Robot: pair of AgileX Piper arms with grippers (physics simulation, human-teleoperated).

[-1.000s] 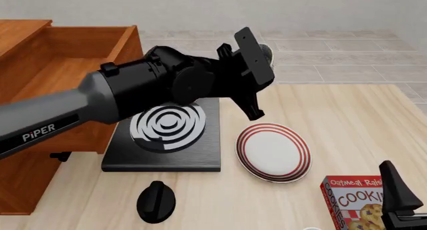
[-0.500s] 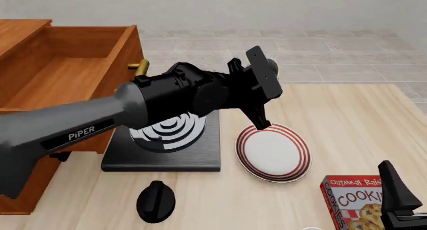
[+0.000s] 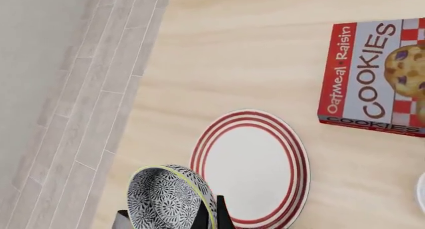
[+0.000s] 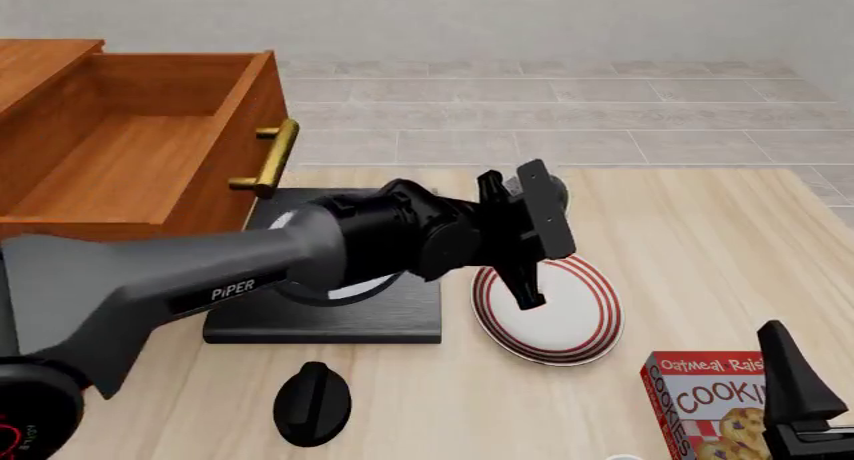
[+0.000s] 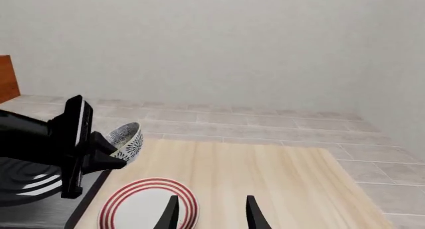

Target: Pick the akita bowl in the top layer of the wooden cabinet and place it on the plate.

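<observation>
**Bowl held over the plate's edge**

The akita bowl (image 3: 169,196), probably light, rigid, glazed-slick and chippable, is pinched by its rim, tilted above the plate's (image 3: 251,167) far edge. The left gripper (image 3: 207,216) appears clamped across that rim, though largely cropped. The right gripper (image 5: 209,212) stands spread, empty.
</observation>
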